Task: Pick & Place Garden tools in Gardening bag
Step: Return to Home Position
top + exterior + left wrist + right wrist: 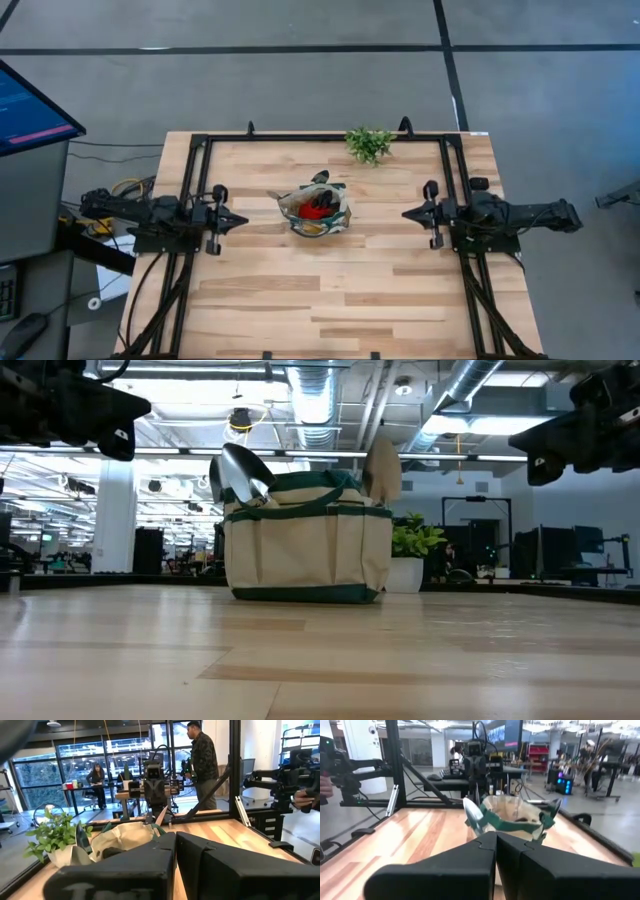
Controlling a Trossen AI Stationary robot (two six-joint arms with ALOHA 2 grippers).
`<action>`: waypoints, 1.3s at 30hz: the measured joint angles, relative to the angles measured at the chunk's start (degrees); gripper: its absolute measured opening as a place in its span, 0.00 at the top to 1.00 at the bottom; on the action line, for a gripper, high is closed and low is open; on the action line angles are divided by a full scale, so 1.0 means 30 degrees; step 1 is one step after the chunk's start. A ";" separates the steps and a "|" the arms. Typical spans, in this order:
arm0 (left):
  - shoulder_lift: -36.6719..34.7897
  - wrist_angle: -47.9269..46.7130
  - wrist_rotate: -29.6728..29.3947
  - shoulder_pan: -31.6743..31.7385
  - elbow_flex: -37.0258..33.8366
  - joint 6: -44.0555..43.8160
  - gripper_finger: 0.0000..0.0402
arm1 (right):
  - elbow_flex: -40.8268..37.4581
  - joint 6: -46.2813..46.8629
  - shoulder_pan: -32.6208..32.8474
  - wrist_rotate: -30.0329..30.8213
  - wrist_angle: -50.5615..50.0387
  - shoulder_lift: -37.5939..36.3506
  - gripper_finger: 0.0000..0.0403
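Trowels (240,472), two visible, in one gardening bag (305,555); left and right jaws closed.

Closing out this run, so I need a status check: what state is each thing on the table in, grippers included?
gardening bag: upright, top open, tools inside.
trowels: in the bag, blades poking above the rim.
red item: inside the bag.
plant sprig: upright, apart from the bag.
left gripper: shut, empty, left of the bag.
right gripper: shut, empty, right of the bag.
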 joint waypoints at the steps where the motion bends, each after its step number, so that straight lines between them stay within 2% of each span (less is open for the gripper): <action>1: 0.0000 0.0000 -0.0004 0.0000 0.0000 0.0148 1.00 | 0.0000 0.0278 0.0006 0.0002 -0.0151 0.0002 1.00; 39: 0.0022 0.0087 0.0072 0.0000 0.0000 0.0285 1.00 | -0.0022 0.0449 0.0029 -0.0061 -0.0231 0.0284 1.00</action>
